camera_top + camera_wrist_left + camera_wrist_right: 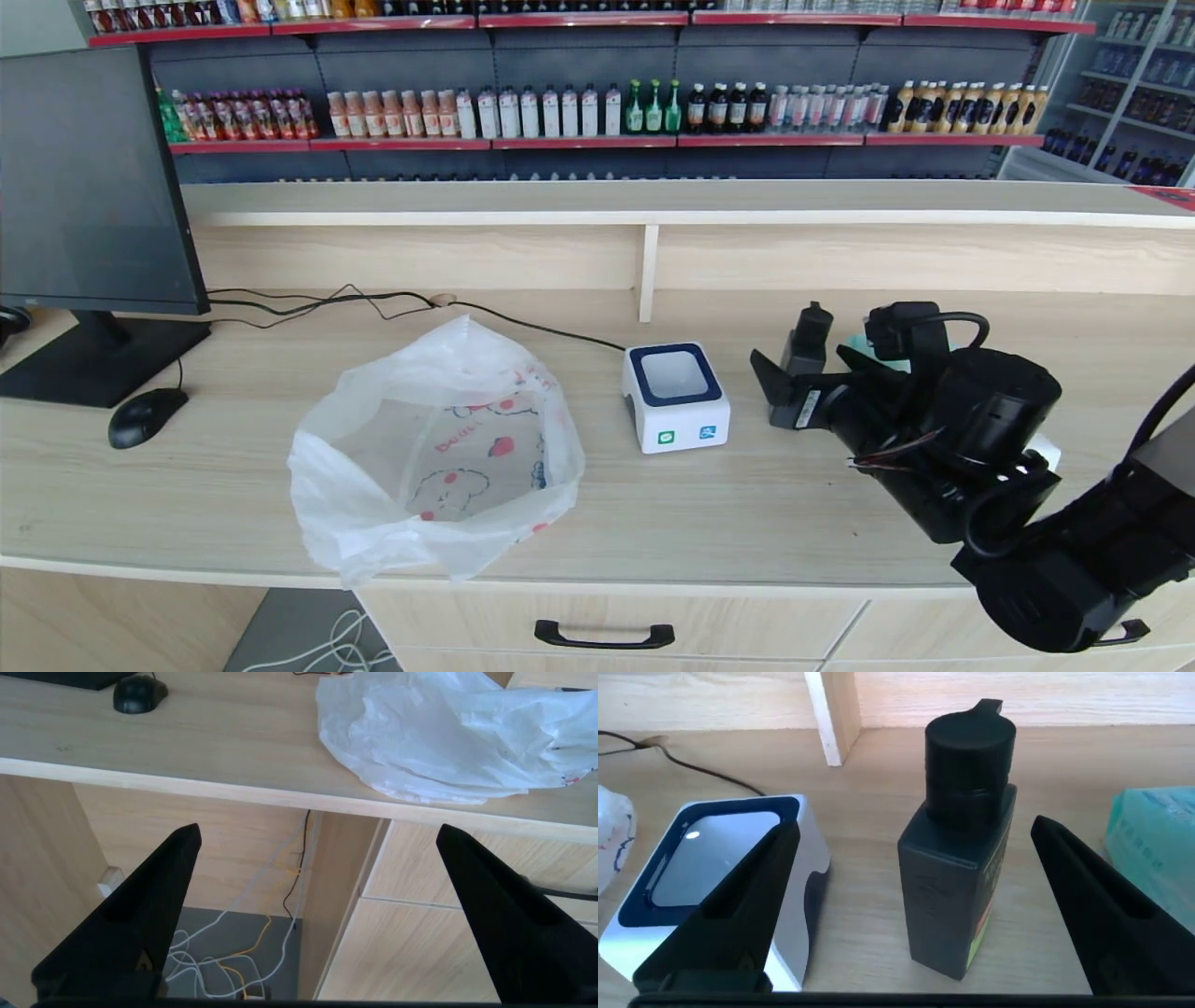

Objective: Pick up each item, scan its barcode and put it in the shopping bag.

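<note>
The white box scanner [674,397] w/ a dark blue rim sits mid-way along the pale wood bench [747,504]. Just right of it stands the black plastic bottle [962,859] w/ a round cap, upright. The R hand [910,831] is spread wide & holds nothing. Its 2 black fingers [738,915] sit one on each side of the bottle, w/ gaps, not touching. A blue-green soft pack [1158,849] lies further right of the scanner, past the bottle. Near the scanner's left side, the white plastic shopping bag [439,448] w/ red pictures lies open on the bench. The L hand [318,831] is spread wide & empty too, low in front of the bench edge, on the bag side of the scanner. Far left of the scanner are a black mouse [147,417] & a black screen [93,187].
</note>
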